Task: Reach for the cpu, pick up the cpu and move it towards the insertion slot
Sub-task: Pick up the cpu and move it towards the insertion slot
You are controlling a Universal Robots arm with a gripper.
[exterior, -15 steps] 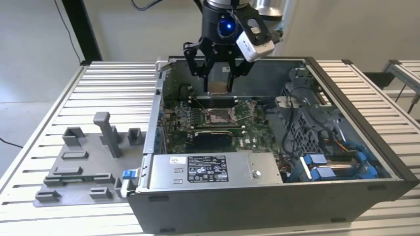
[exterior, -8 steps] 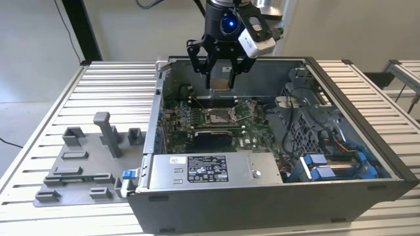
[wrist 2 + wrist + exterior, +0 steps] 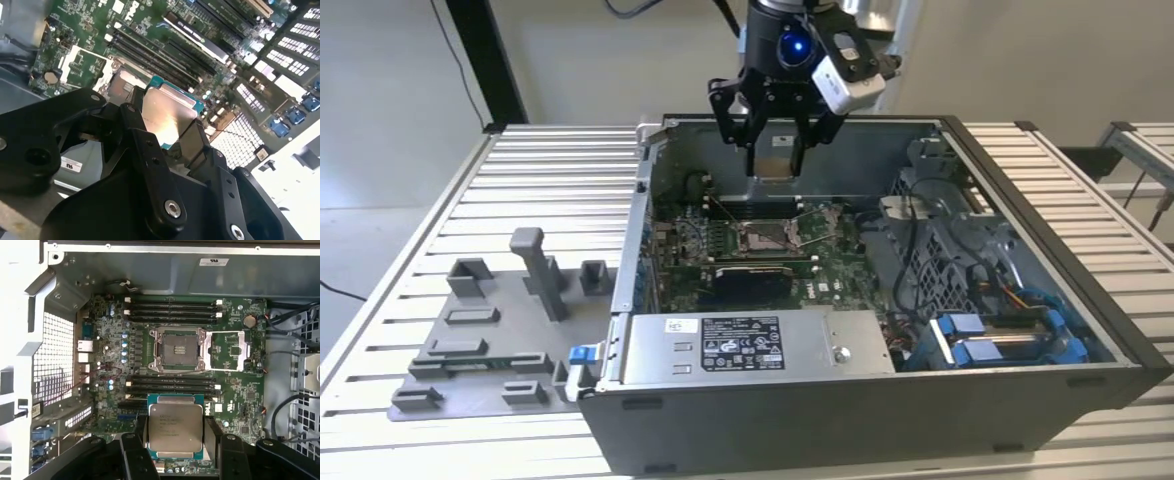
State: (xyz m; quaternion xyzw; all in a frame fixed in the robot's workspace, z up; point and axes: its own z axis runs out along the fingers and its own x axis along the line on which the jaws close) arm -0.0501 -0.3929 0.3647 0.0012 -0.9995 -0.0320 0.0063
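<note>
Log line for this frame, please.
gripper: shut on cpu | position: above open computer case | insertion slot: empty, cover open | cpu: not seated

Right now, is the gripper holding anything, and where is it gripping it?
Yes. The gripper holds the cpu flat, its fingers pressed against two opposite side edges, above the open insertion slot.

Silver-beige cpu (image 3: 175, 428) with teal edge, black gripper (image 3: 175, 460), green board (image 3: 240, 400), silver-framed dark-centred insertion slot (image 3: 179, 349).
</note>
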